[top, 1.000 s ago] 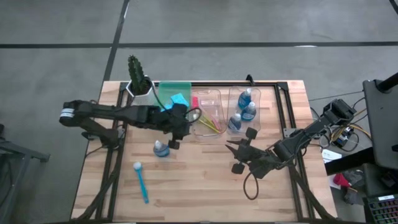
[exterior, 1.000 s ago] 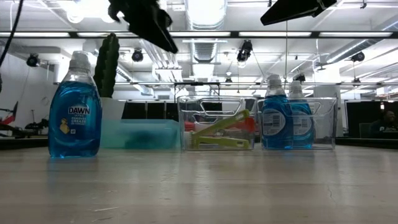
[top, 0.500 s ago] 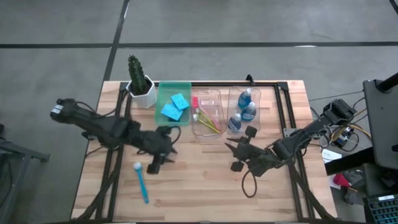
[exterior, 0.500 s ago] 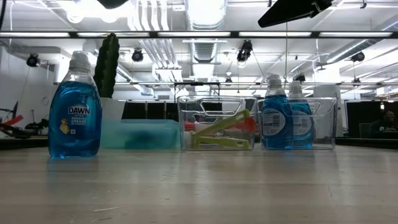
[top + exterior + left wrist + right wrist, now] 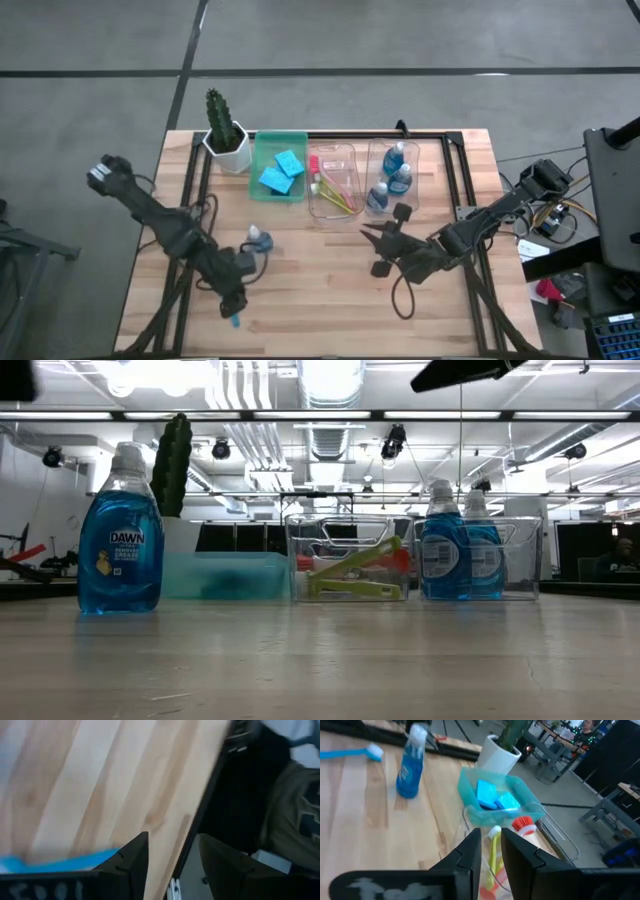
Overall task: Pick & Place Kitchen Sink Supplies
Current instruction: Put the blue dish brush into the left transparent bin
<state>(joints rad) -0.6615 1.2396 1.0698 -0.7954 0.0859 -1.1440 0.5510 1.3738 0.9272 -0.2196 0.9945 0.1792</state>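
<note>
Tabletop: blue brush lies under left gripper.

You can read one brand only: "DAWN", in white letters on the label of the blue dish-soap bottle standing alone at the left in the low view. The smaller print beneath it is not legible to you.

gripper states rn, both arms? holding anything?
Left gripper: open, empty, high over the blue brush near the table's front edge.
Right gripper: open with a narrow gap, empty, waiting above the table.
</note>
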